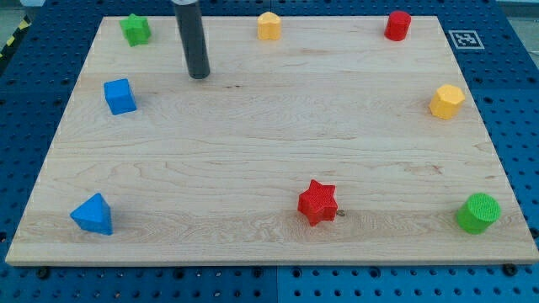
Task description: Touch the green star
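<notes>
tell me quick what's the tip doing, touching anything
My tip: touching nothing, apart from every block. It sits to the view's right of and a bit below the green star, above-right of the blue cube.

Green star (135, 29) lies flat at the board's top-left corner in view; bright green, near the edge.
</notes>
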`<state>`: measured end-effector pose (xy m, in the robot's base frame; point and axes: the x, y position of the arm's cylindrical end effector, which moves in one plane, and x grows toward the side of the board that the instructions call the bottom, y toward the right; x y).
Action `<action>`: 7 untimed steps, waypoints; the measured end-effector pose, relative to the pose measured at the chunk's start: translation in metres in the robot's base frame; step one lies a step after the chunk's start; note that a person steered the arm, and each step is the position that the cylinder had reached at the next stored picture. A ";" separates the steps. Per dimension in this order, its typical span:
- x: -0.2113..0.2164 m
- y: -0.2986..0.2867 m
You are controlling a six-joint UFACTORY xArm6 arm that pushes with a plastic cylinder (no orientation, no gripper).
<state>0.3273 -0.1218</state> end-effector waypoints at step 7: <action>-0.064 -0.142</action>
<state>0.2628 -0.2641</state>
